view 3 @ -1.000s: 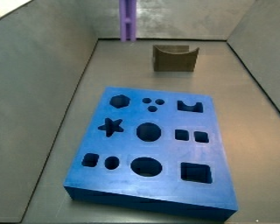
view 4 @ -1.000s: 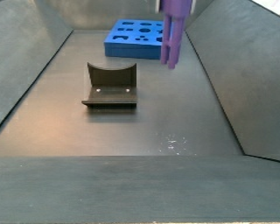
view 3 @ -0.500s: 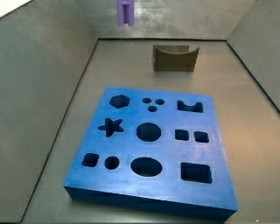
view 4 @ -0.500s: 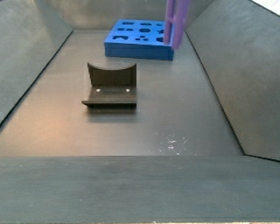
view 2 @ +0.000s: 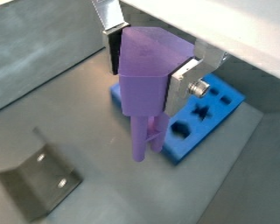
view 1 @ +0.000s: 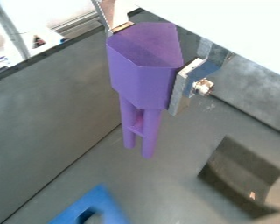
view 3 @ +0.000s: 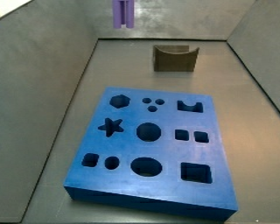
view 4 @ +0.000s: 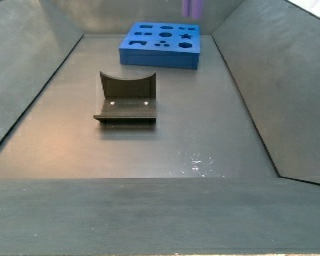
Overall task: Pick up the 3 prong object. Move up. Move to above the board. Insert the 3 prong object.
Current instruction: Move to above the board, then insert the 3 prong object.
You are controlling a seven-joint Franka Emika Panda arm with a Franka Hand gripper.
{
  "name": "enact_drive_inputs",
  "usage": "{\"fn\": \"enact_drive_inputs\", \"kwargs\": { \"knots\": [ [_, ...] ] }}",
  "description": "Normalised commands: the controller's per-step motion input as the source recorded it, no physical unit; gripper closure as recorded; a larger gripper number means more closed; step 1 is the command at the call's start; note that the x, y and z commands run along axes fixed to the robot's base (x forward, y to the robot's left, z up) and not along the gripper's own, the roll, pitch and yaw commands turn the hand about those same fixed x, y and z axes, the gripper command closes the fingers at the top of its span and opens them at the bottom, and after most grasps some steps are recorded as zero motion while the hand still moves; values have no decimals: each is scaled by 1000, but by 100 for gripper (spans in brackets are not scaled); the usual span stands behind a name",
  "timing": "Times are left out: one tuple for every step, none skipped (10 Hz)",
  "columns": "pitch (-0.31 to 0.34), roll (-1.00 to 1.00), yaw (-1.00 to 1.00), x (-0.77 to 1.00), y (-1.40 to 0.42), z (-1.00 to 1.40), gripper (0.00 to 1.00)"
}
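Purple 3 prong object [view 1: 143, 72] clamped between silver fingers [view 1: 192, 80] of gripper [view 2: 149, 54], raised high off floor, prongs pointing down; blue board [view 3: 152, 147] flat below, holes unfilled; dark fixture [view 4: 127, 98] on grey floor, well apart from board

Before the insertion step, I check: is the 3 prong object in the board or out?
Out: pincer holds 3 prong object raised, prongs above the floor beside board.

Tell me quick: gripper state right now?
Gripper: closed on the 3 prong object, held well above the floor; prongs hang free.
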Motion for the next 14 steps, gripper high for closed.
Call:
{"fn": "enact_drive_inputs", "kwargs": {
  "knots": [
    [108, -4, 15, 137, -1000, 297, 100],
    [113, 5, 15, 156, -1000, 298, 100],
    [122, 10, 13, 176, -1000, 303, 100],
    [127, 13, 9, 185, -862, 263, 100],
    [126, 8, 9, 156, -564, 175, 100],
    [114, 10, 9, 116, -342, 110, 100],
    [85, 15, 10, 68, -183, 67, 100],
    [0, 0, -11, 3, 0, 0, 100],
    [0, 39, -140, 411, 0, -54, 100],
    [-89, 0, -400, 783, 89, -214, 100],
    [-84, 3, -446, 766, 140, -271, 100],
    [-106, 0, -329, 786, 123, -229, 100],
    [-77, 0, -71, 520, 14, -286, 100],
    [-57, 29, 0, 557, 0, -397, 100]
  ]
}}
